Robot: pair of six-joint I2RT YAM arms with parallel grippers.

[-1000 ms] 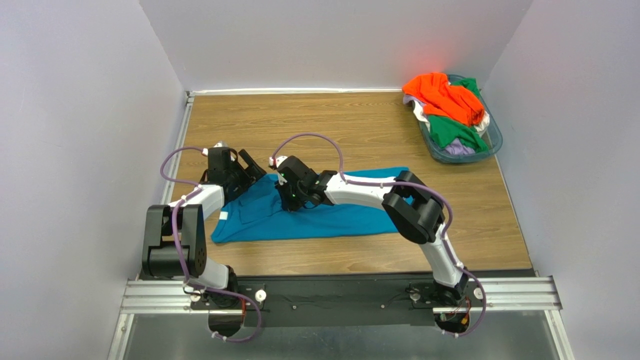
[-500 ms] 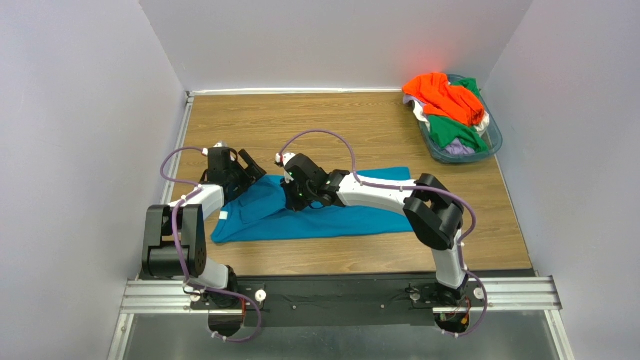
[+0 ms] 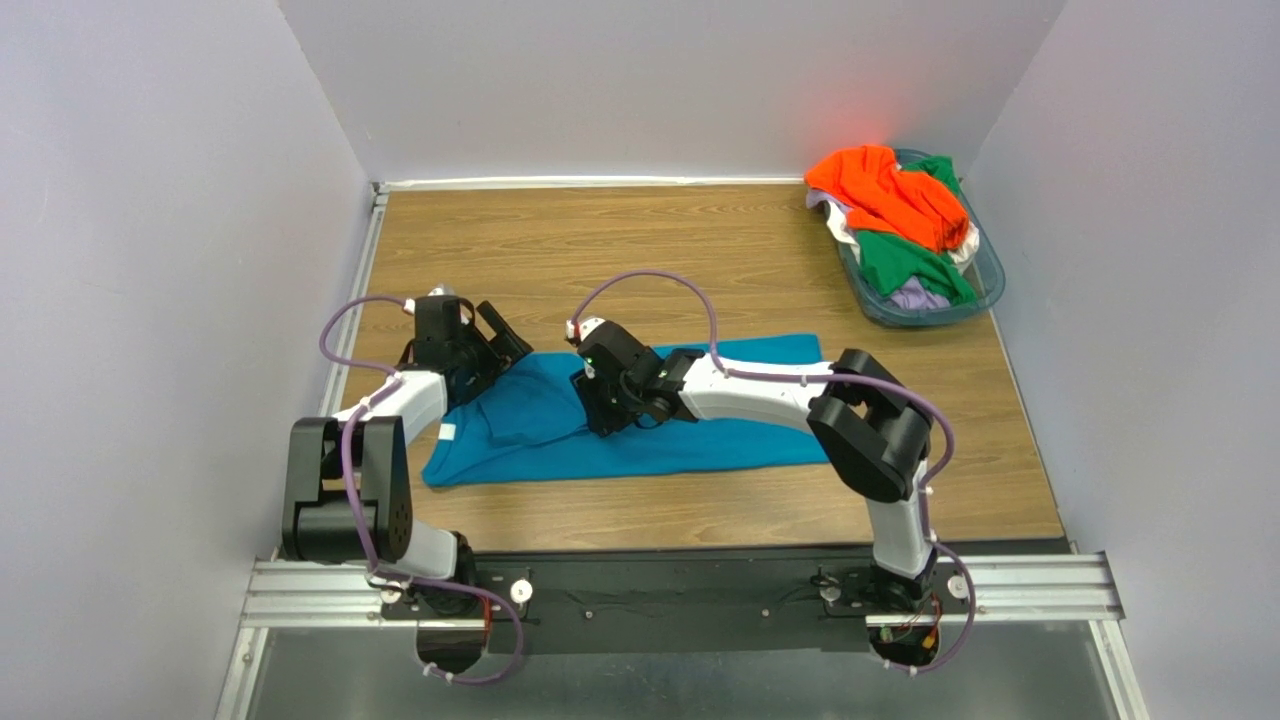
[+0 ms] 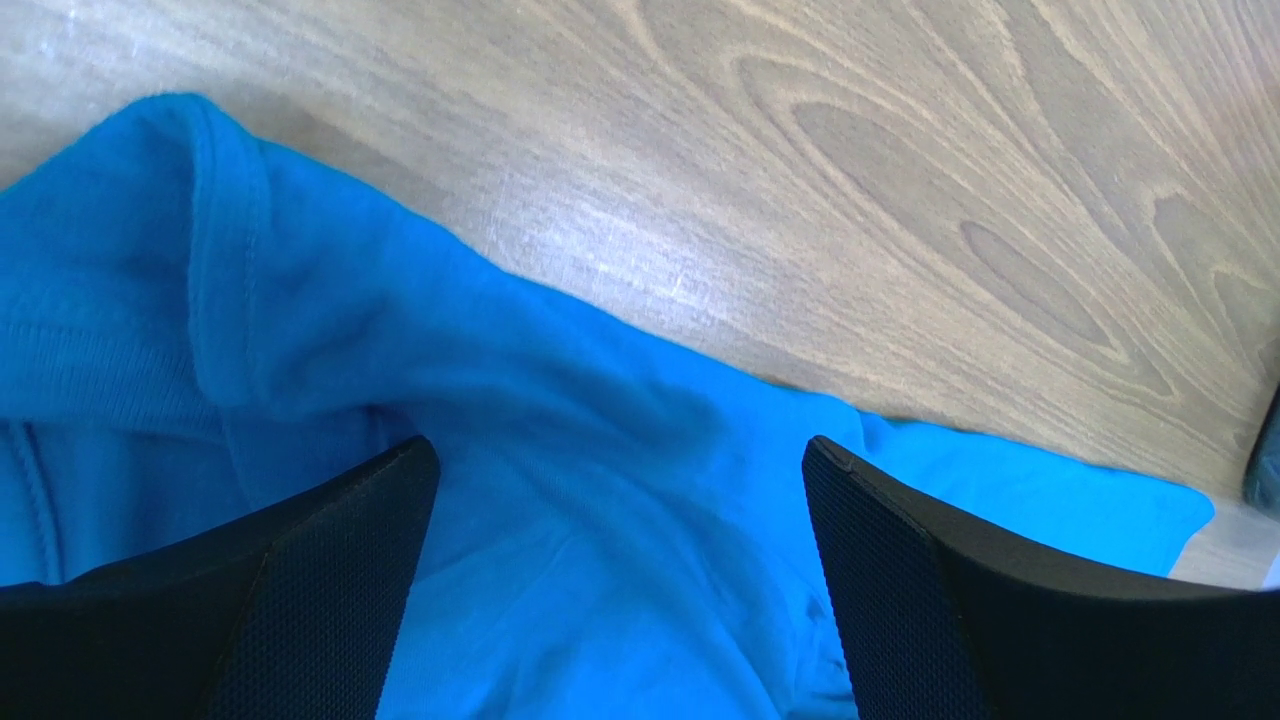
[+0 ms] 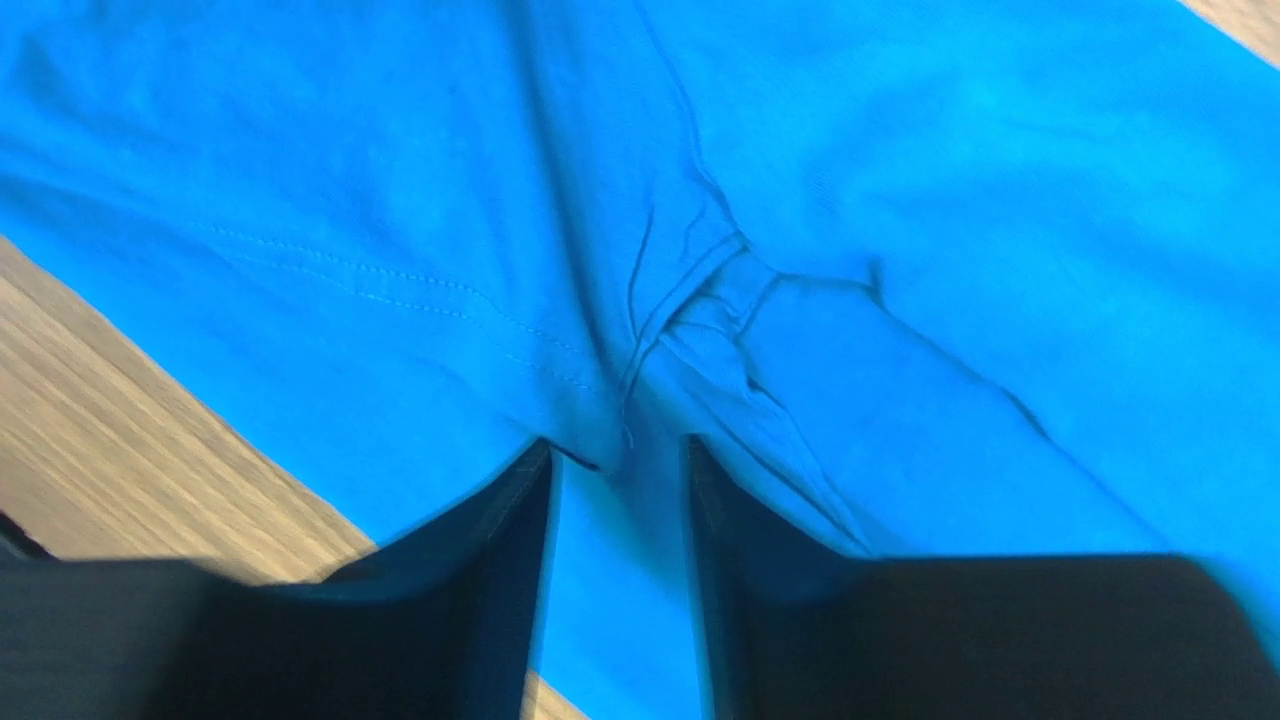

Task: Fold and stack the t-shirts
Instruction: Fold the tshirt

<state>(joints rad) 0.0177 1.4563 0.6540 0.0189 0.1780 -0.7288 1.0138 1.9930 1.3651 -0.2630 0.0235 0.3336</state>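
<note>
Teal-blue t-shirt (image 3: 706, 438) lies spread out — right gripper (image 5: 619, 450) near its middle, fingers partly open above the cloth; left gripper (image 4: 616, 450) gapes wide over its far-left corner.

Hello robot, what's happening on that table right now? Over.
Left gripper open at edge of teal t-shirt. Right gripper partly open over a fold of it. Other shirts heaped in basket, far right corner. Nothing blocking.
</note>
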